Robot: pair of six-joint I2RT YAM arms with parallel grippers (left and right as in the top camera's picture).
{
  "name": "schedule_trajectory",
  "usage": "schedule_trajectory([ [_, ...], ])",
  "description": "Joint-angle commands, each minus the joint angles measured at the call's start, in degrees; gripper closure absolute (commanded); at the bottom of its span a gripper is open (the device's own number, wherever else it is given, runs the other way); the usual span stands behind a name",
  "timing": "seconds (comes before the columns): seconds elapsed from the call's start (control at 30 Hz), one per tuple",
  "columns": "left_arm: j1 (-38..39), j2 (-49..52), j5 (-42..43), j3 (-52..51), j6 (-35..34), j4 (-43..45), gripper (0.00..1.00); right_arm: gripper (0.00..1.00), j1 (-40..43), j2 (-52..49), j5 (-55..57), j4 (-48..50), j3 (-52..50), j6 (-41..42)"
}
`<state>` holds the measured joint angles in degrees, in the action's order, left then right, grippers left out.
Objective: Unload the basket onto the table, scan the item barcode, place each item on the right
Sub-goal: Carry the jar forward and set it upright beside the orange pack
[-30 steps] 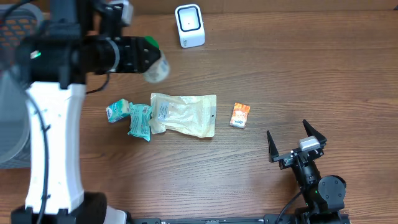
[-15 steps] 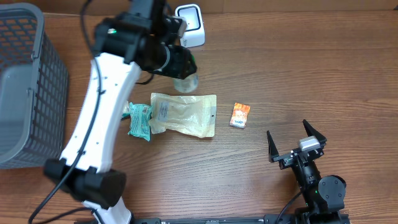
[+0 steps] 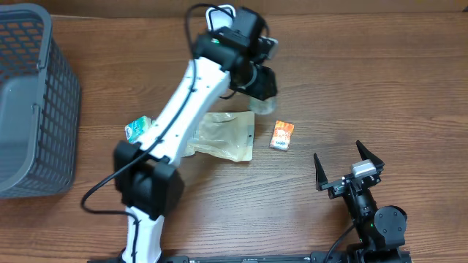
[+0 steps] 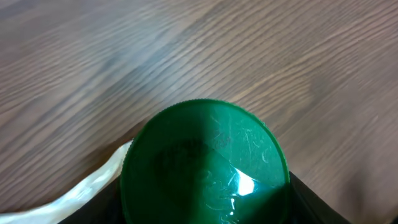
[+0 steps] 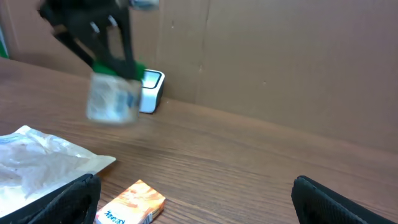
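Green-capped bottle (image 5: 113,98) hangs clear of the table, gripped near its cap by the left claw (image 3: 259,79), whose fingers close on it from above. It looks blurred from the right wrist. From the left wrist the green cap (image 4: 205,162) fills the lower middle, with wood grain beyond it.

The left arm (image 3: 183,109) reaches from the near edge on a long diagonal to the far side of the table (image 3: 380,80), its wrist bent downward. The white scanner (image 5: 151,92) stands just behind the claw, by the far edge.

Below the claw and toward the arm's base lies a pale pouch (image 3: 230,135), partly under the arm. A small orange packet (image 3: 282,135) lies near the claw, on its near side. A teal packet (image 3: 135,129) lies right beside the arm and a grey mesh basket (image 3: 29,102) sits well off beyond it.

The right claw (image 3: 344,166) is held above the table at the near edge, well apart, fingers spread wide and empty. Brown cardboard wall (image 5: 298,62) backs the wooden table.
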<state>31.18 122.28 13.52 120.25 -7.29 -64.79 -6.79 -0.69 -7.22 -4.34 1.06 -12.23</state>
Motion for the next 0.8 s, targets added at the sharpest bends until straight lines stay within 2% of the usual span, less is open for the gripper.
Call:
schedule_trajectory([
  [0.0, 1.46, 3.52, -3.41, 0.11, -2.23, 1.29, 0.51, 0.00, 0.15, 0.52, 0.31, 0.20, -0.59, 0.35],
  [0.27, 2.60, 11.47, -4.96, 0.11, -5.22, 6.14, 0.51, 0.00, 0.15, 0.52, 0.31, 0.20, -0.59, 0.35],
  [0.47, 2.54, 13.18, -5.11, 0.11, -6.51, 9.07, 0.50, 0.00, 0.15, 0.52, 0.31, 0.20, -0.59, 0.37],
  [0.67, 3.37, 13.18, -4.92, 0.11, -6.49, 7.48, 0.50, 0.00, 0.15, 0.52, 0.31, 0.20, -0.59, 0.35],
  [0.77, 4.07, 13.18, -4.92, 0.11, -6.49, 4.96, 0.45, 0.00, 0.15, 0.52, 0.31, 0.20, -0.59, 0.35],
])
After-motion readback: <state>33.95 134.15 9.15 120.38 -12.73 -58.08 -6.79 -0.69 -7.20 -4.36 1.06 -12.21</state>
